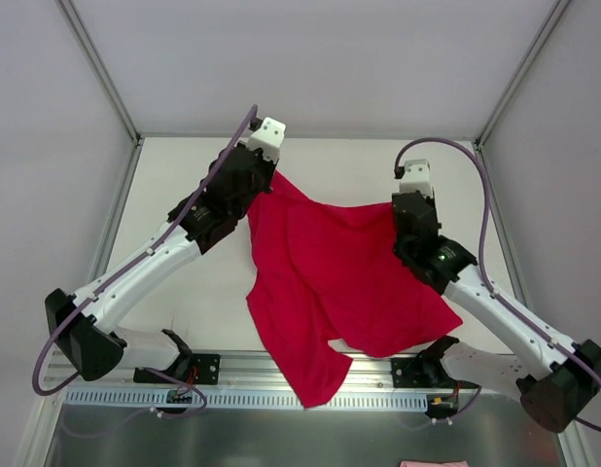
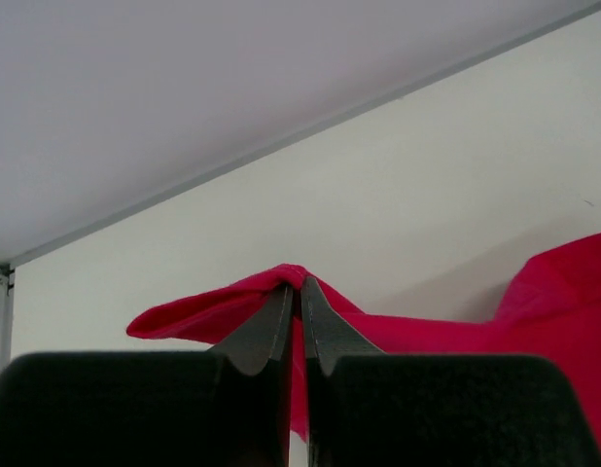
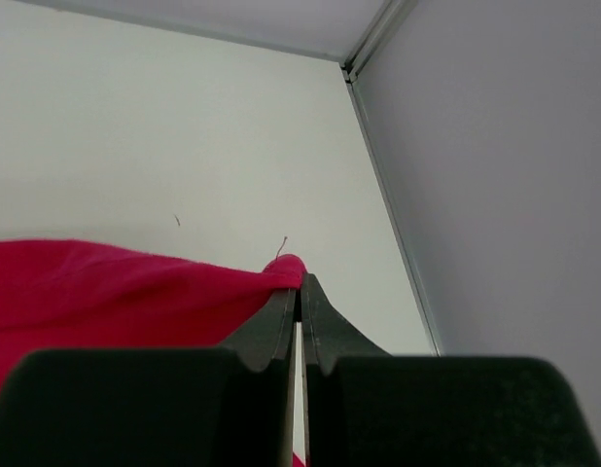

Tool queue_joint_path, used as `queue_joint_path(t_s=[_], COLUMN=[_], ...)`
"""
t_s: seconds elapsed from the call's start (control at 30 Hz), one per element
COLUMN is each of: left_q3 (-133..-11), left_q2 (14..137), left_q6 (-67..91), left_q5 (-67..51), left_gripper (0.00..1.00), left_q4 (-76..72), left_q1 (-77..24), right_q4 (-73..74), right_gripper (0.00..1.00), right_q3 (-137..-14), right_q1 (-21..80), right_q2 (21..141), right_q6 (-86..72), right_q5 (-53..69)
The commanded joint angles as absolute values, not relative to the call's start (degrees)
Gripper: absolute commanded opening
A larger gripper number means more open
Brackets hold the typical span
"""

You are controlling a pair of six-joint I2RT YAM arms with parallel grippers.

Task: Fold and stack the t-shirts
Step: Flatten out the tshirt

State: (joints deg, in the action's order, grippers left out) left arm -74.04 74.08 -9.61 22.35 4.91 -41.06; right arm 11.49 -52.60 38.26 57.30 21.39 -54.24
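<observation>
Pinching shirt (image 1: 330, 277) corners mid-frame, left claw (image 2: 299, 289) and right claw (image 3: 300, 284) are closed tight; no fold made yet; stacking remains.

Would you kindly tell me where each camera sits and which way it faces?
Top external: above, behind the robot, looking down on table, left arm, right arm, red t-shirt.
Left wrist: looks along the left tool, shut on a t-shirt fold.
Right wrist: looks along the right tool, shut on the t-shirt's edge.
Shared by all: the t-shirt.
</observation>
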Motion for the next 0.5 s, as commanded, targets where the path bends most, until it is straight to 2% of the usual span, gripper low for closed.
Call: queue_joint_path(t_s=[0.0, 0.17, 0.3, 0.47], left_q3=[-76.55, -73.48, -74.09, -79.36], left_q2=[77.51, 79.71, 82.7, 88.66], left_q6=[-10.45, -9.41, -2.56, -1.4], left_q5=[27.49, 33.66, 33.84, 34.19], left_gripper=[0.0, 0.0, 0.0, 0.0], left_q4=[1.15, -3.95, -4.31, -4.4], left_q1=[-39.29, -35.17, -29.9, -27.34], right_q4=[-4.02, -15.54, -32.73, -28.32], right_gripper=[0.01, 0.01, 0.01, 0.01], right_q3=[-53.52, -55.72, -57.29, -65.46], right_q1=[37.01, 35.42, 32.71, 21.48], right_q2=[63.0, 72.15, 79.09, 88.74], right_q6=[26.27, 32.85, 42.61, 37.73], right_q5=[-60.72, -66.52, -70.92, -70.77])
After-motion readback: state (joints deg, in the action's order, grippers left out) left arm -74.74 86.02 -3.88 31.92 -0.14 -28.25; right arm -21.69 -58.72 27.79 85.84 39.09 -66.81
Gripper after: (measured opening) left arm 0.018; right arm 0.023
